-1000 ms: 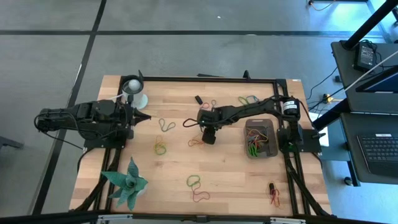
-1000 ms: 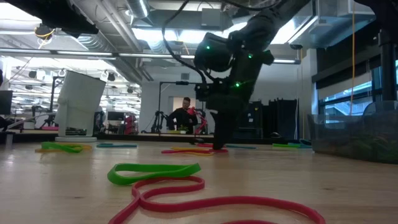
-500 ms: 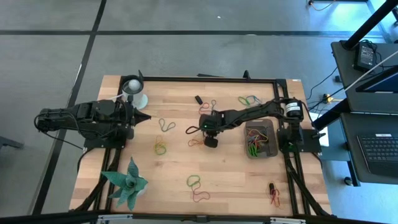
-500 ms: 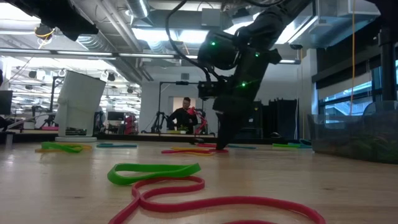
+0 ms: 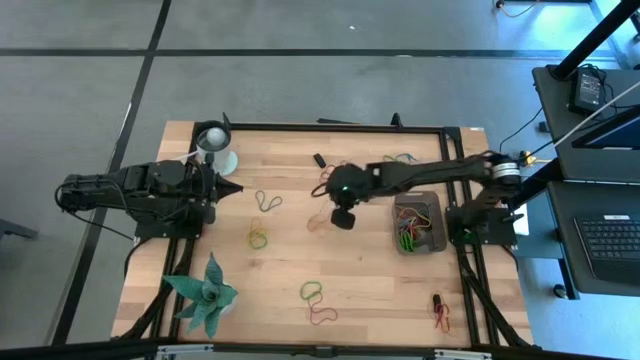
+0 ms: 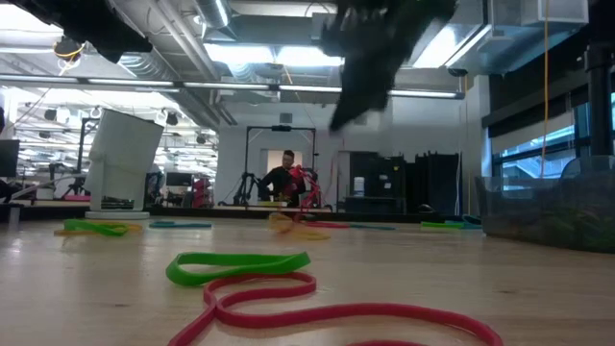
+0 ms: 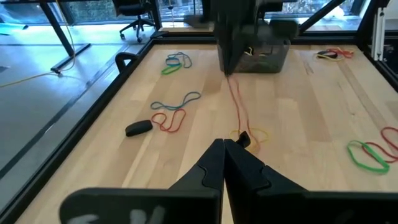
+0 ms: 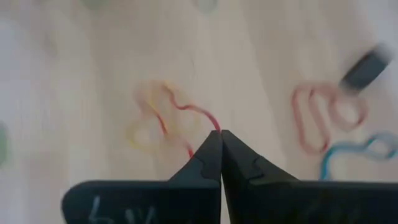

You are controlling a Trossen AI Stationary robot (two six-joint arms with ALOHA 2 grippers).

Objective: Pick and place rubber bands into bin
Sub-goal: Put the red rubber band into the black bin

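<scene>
My right gripper hangs over the table's middle, left of the bin, and is shut on a red rubber band. The band stretches down from it to a yellow band on the wood. The dark grey bin holds several bands. More rubber bands lie loose: green-yellow ones, a red one, and a blue and red pair. My left gripper stays shut and holds nothing at the table's left side. My right gripper pinches the red band's upper end between its two fingertips, coming from above at a slant. The band hangs below as a thin drawn-out strand. Its lower end reaches the yellow band at the table.
A white cup stands at the far left, and a green star-shaped plant at the near left. A small black oblong piece lies near the far edge. A black frame rims the table.
My right gripper has shut on the red band at the table and then risen well above it, drifting slightly toward the far edge. The red band's upper end has gone up with it and the band is drawn out long. Its lower end stays by the yellow band.
</scene>
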